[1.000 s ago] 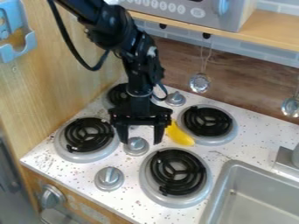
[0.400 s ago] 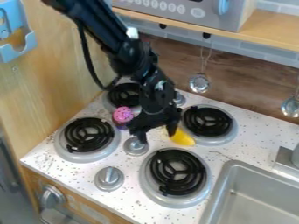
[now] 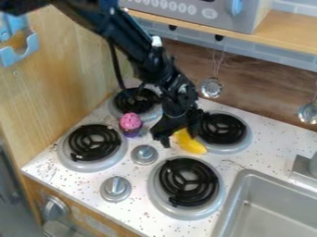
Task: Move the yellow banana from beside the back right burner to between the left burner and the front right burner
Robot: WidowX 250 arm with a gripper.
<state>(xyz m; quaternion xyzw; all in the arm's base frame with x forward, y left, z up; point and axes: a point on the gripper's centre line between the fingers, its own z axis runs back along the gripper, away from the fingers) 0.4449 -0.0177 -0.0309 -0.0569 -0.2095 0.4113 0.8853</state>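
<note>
Hanging low over the speckled white worktop (image 3: 266,144), the black two-finger gripper (image 3: 179,137) is holding its jaws apart, with the yellow, curved, banana-like toy (image 3: 191,143) lying partly between them. Whether either side is touching the toy is staying unclear, and nothing is looking gripped. The work is seeming to be at the lining-up step, ahead of any grasp. The next move is calling for the jaws to be sitting evenly on both sides of the yellow toy, low enough for a firm hold, and for care around the round metal-rimmed burner with a black coil (image 3: 221,128), which is lying right beside the toy.

On the other side of the gripper, a pink-topped cupcake toy with a purple base (image 3: 130,124) is standing upright, close to the rear black-coil burner (image 3: 136,100). A silvery round knob (image 3: 144,155) is sitting nearer the camera.

Farther out, a grey appliance panel (image 3: 186,10) above the shelf (image 3: 278,38) is showing a row of pale round buttons, their markings being too small to be making out.
</note>
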